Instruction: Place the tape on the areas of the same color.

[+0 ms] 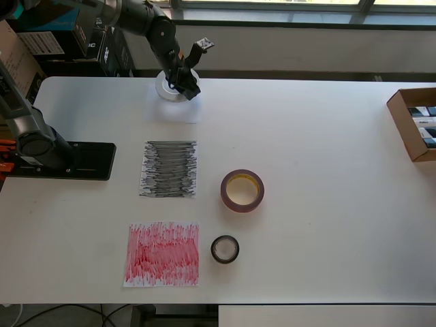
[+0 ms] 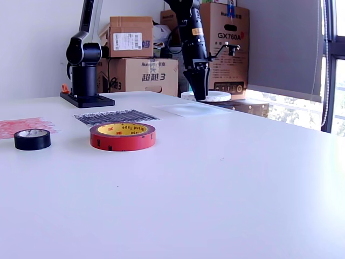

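The white tape roll [image 1: 169, 87], a wide flat ring with a pale matte face, is sitting at the far edge of the worktop [image 1: 313, 150], overlapping the far part of the plain white paper sheet [image 1: 174, 111] in the overhead view. The gripper [image 1: 187, 88] is reaching down onto the roll's rim on the overhead view's right side; in the exterior view the gripper [image 2: 199, 91] is pointing straight down as a dark tapered wedge over the roll [image 2: 210, 96], and the jaws look to be pinching the rim, though the roll's edge is hiding the tips, so I cannot tell for sure.

The black scribbled sheet [image 1: 169, 169] is lying flat in the middle of the worktop, its surface covered in dense pencil-like strokes. The red scribbled sheet [image 1: 162, 253] is lying nearer the front edge, hatched in the same rough way. Both are roughly square.

The dark red-brown tape roll [image 1: 242, 190] is resting flat just to the overhead view's right of the black sheet, apart from it, a thick ring with a glossy red side and a yellowish core carrying small printing. The small black tape roll [image 1: 225, 248] is lying flat beside the red sheet, also clear of it, shiny and thin-walled.

An open cardboard box [image 1: 413, 122] is sitting at the overhead view's right edge of the worktop
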